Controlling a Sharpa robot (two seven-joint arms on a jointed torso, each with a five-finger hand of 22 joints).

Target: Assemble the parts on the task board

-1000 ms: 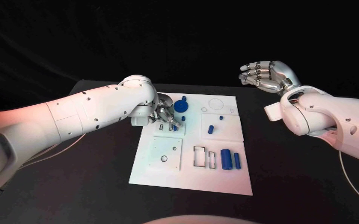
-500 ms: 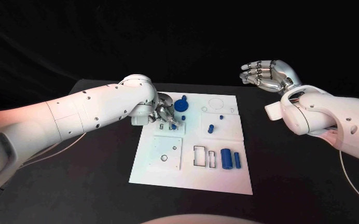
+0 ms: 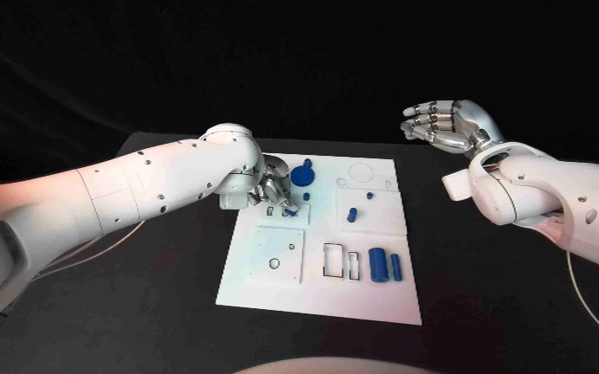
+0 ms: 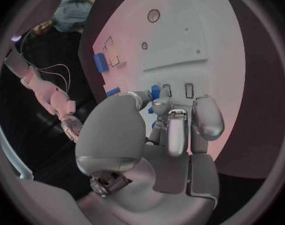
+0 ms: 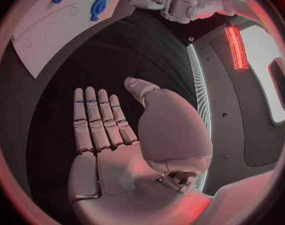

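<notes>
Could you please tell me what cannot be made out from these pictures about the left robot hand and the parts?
- Left robot hand: in the head view its fingertips hide their contact with the small blue part; a grip cannot be confirmed.
- Left wrist view: the palm covers the task board beneath it.
- Right wrist view: the board's far edge is cut off.

White task board point(image 3: 268, 283) on black worktop point(image 3: 150, 313); blue parts point(image 3: 377, 265) (some darker); silver left robot hand point(image 3: 276, 190).
</notes>
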